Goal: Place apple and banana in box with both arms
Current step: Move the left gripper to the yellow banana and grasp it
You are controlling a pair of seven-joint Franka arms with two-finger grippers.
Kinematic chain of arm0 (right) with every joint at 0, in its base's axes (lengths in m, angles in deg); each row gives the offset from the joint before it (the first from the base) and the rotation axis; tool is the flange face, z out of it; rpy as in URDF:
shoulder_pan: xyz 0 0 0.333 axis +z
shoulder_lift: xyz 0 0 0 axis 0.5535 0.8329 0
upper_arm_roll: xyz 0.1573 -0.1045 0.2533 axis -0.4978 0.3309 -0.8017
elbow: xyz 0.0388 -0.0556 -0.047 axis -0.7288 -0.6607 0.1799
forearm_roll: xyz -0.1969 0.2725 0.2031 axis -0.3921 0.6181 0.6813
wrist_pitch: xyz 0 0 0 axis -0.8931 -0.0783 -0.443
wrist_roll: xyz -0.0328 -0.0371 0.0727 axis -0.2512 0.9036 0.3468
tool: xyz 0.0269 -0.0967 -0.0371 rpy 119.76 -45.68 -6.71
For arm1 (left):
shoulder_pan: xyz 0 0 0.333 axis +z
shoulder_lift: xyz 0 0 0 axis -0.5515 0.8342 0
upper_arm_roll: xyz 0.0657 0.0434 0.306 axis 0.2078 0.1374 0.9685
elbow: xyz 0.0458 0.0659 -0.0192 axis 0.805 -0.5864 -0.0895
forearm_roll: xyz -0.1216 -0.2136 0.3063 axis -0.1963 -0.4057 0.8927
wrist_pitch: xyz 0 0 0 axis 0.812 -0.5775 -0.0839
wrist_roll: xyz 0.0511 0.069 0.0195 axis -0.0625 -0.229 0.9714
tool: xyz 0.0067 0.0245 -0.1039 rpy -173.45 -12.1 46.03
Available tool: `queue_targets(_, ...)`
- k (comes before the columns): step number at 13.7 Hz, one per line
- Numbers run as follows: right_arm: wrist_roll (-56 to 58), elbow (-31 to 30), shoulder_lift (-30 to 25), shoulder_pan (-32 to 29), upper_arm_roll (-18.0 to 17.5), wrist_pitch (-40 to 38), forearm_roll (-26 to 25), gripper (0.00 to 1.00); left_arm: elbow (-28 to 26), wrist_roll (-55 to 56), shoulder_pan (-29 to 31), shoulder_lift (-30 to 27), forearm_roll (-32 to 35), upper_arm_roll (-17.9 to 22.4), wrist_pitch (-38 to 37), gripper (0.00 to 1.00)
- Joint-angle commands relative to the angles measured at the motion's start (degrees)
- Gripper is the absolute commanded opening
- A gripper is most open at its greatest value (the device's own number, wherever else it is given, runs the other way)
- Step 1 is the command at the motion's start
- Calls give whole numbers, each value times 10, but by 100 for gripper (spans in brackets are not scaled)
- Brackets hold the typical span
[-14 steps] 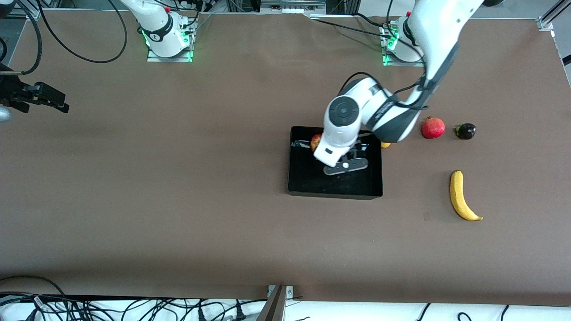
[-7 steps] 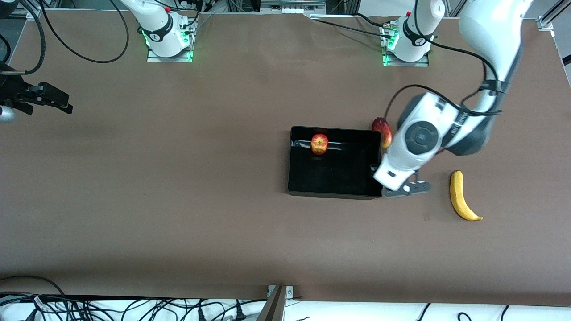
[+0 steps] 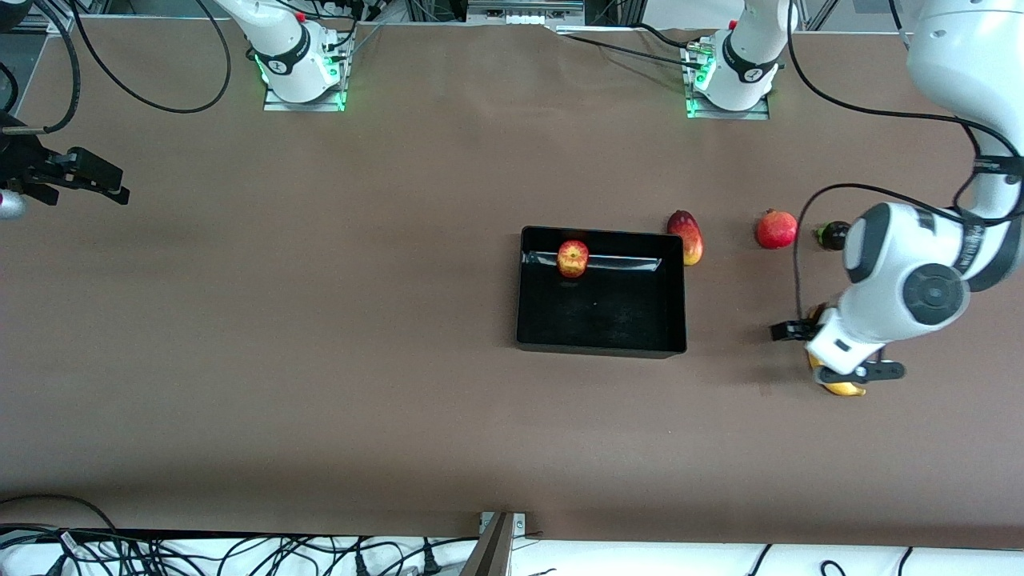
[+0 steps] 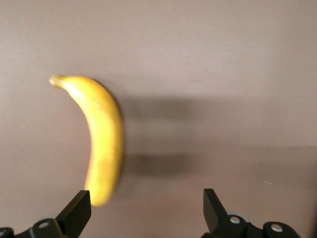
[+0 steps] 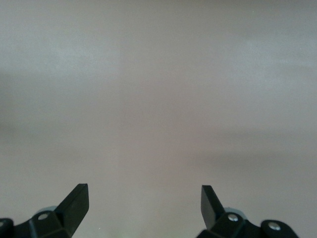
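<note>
Yellow banana (image 4: 105, 141) lengthwise toward camera

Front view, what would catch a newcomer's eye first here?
The black box in the middle of the table, with the apple already inside against the wall nearest the robots' bases. Next, the left gripper, open, hangs over the banana toward the left arm's end of the table. The right gripper waits open over bare table at the right arm's end.

Left gripper (image 4: 143, 210) hangs spread wide (right gripper (image 5: 143, 206) too, waiting).
</note>
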Motion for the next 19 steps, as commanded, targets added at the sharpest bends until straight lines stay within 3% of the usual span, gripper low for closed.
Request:
queue_targets(1,-3,9,1,3,3,-2,-1,100,-4,-63,-6,45,-19,30,74,100)
queue_targets(9,-3,9,1,3,3,-2,-3,100,-5,-74,-1,110,18,59,152,100)
queue_targets(10,-2,9,1,3,3,-3,-4,100,-5,-73,-1,113,19,59,153,88)
queue_targets(11,-3,9,1,3,3,-2,-3,100,-5,-73,-1,113,19,59,152,41)
queue_targets(12,-3,9,1,3,3,-3,-3,100,-3,-76,-1,111,20,59,148,0)
queue_targets(15,-2,9,1,3,3,-3,-4,100,0,-94,-3,100,20,59,97,0)
queue_targets(17,-2,9,1,3,3,-3,-3,100,5,-88,-12,49,6,47,8,0)
queue_targets(19,-3,9,1,3,3,-2,-3,100,17,-73,-34,0,-68,26,-76,0)
